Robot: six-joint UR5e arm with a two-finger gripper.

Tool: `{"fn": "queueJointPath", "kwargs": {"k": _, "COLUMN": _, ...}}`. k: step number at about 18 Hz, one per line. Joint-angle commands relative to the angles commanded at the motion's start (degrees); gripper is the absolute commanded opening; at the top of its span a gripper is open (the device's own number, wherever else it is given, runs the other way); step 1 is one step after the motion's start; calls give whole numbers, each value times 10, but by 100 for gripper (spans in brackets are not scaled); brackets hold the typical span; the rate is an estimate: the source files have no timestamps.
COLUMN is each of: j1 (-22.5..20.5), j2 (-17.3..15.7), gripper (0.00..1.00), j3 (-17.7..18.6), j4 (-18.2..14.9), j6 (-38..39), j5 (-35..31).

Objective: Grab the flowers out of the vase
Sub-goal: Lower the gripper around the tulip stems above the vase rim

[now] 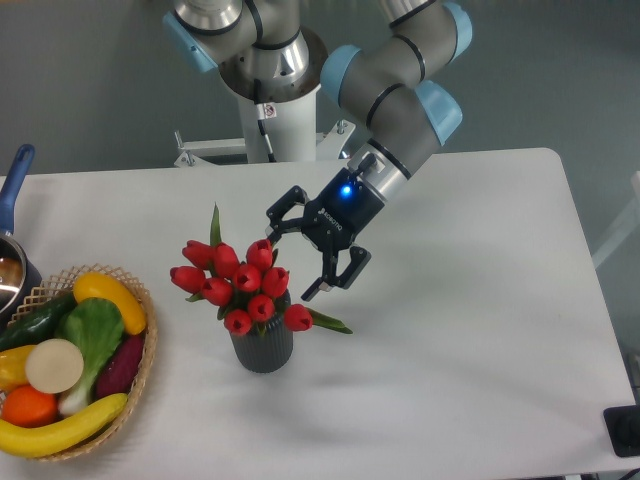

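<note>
- Handling: the flowers [243, 283] are judged light and soft; buds and leaves would likely crush or bend under a hard pinch. The stems are probably the firmer part, but they are hidden inside the vase [262, 347].
- Hold point: judged best low on the bunch, just above the vase mouth, where the stems gather. A straight upward lift should keep the vase from tipping.
- Appearance: a tight cluster of red tulip buds; one green leaf stands up at the back left, another juts out low on the right. The vase is small, dark grey and ribbed.
- Location: bunch upright in the vase on the white bench [460, 330], right of a wicker basket [147, 345] of fruit and vegetables.
- Hand [298, 262]: fingers spread wide, holding nothing, angled in from the upper right, just beside the top buds. Contact cannot be determined.
</note>
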State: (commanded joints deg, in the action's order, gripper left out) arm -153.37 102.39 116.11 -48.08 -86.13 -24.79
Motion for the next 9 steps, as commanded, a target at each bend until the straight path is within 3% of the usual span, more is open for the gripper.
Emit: {"fn": "queueJointPath", "kwargs": {"k": 9, "j1": 26, "j2": 25, "gripper": 100, "j3": -26, "j4": 1, "j6": 0, "j5": -2}}
